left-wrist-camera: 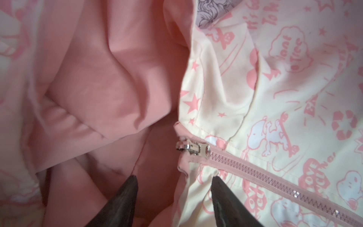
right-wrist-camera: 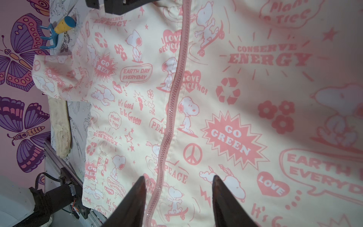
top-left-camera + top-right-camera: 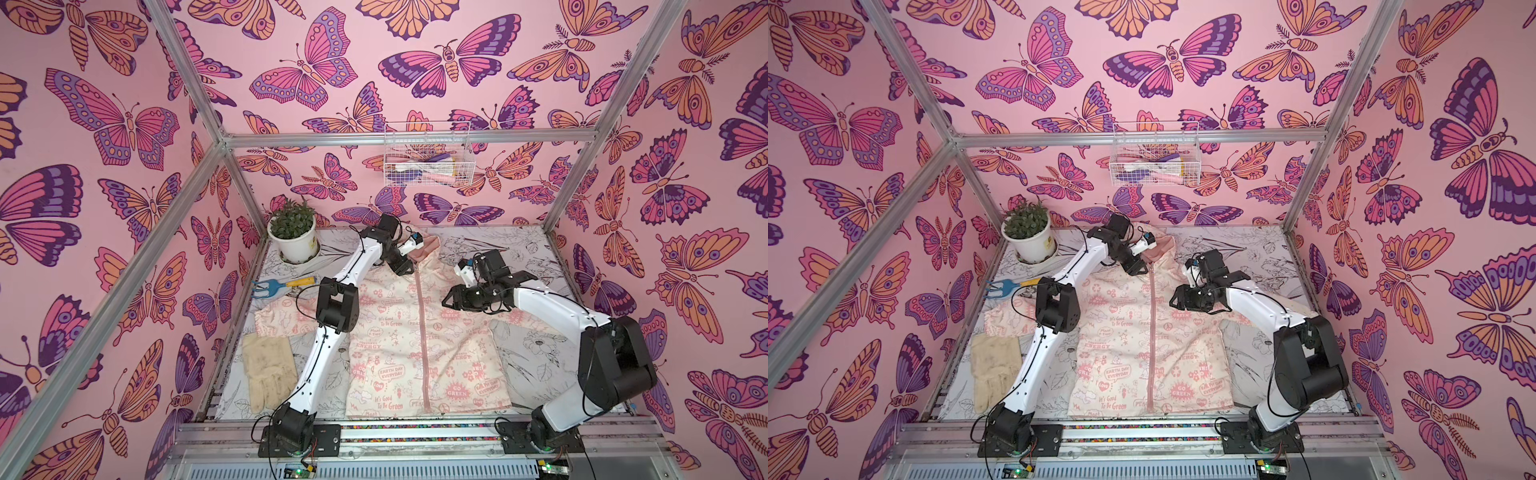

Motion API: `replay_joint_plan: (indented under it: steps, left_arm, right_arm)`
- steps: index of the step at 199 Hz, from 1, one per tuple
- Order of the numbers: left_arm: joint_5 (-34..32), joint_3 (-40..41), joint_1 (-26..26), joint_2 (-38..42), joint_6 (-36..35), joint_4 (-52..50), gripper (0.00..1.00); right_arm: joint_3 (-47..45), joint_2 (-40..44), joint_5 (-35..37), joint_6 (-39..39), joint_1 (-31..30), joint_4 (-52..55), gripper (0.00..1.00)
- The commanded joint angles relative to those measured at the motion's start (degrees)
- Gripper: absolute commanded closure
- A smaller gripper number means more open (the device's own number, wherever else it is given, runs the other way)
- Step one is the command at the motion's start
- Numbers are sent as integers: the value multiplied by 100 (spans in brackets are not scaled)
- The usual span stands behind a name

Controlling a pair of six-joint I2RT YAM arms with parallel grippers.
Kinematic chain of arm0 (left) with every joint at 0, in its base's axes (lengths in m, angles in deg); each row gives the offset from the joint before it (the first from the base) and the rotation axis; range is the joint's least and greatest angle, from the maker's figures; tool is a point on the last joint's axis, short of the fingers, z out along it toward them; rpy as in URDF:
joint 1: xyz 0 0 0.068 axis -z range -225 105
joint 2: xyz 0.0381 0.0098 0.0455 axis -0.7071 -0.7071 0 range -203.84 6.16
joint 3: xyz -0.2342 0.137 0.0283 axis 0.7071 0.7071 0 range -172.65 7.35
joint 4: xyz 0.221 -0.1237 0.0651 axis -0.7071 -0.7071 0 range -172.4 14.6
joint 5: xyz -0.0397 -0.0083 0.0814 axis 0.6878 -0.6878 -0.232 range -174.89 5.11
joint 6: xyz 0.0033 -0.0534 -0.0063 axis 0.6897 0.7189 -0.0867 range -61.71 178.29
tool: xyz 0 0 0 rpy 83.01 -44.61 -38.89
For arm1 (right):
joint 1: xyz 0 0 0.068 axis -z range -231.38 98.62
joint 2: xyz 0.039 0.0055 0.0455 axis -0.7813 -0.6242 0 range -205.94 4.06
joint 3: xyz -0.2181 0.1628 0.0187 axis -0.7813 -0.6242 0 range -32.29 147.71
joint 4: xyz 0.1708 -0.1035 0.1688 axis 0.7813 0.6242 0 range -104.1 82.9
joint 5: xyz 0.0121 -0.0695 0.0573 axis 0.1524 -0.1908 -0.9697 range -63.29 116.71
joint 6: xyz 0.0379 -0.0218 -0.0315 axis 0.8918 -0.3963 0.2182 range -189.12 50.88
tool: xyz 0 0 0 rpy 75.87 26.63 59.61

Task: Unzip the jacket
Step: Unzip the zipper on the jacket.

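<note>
Left gripper (image 1: 174, 177): jaws apart, tips down on the collar astride its edge, just beside the zipper slider (image 1: 194, 148); nothing clamped.
Right gripper (image 2: 178, 177): jaws apart, empty, over the jacket front, zipper (image 2: 170, 110) running between the tips.
Jacket (image 3: 390, 345): flat mid-tabletop (image 3: 536, 345), front up, zipped to the collar, hood at the far end.
Glove (image 3: 268, 374): near left, beside the sleeve.
Left arm (image 3: 328, 328): crosses the jacket's left shoulder.
Hand rake (image 3: 274, 286): farther back, left.
Potted plant (image 3: 293, 232): far left corner.
Wire basket (image 3: 428, 153): on the back wall.

Just ahead of my left gripper (image 1: 174, 177) lies the silver metal zipper slider (image 1: 193, 148), at the collar of the cream pink-printed hooded jacket (image 1: 275, 98); my right gripper (image 2: 178, 177) hangs above its chest.
</note>
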Motion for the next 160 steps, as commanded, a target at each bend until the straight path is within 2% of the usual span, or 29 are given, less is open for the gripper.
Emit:
replay_joint_plan:
  steps: [1,30,71,98,107,119,131,160]
  left_arm:
    - [6,-150,72,-106,-77,-143,39]
    - [-143,-136,125,-115,-197,-145,49]
    - [-79,-114,159,-103,-197,-151,57]
    - [-199,-136,228,-147,-182,-135,65]
    - [-456,-158,292,-157,-164,-126,72]
    - [-854,-159,398,-137,-178,-115,100]
    - [-911,-91,448,-53,-162,-109,100]
    - [-515,100,429,280,-29,-106,100]
  right_arm:
    - [-32,241,-7,-120,-14,123,46]
    - [-58,308,-154,-37,-14,30,46]
    - [-66,403,-140,-66,-5,48,45]
    - [-111,469,-86,-72,-10,47,46]
    - [-117,491,-65,-70,2,48,46]
    - [-115,513,-22,-53,7,49,46]
    - [-102,534,-13,-20,33,20,46]
    - [-76,596,192,0,108,-86,47]
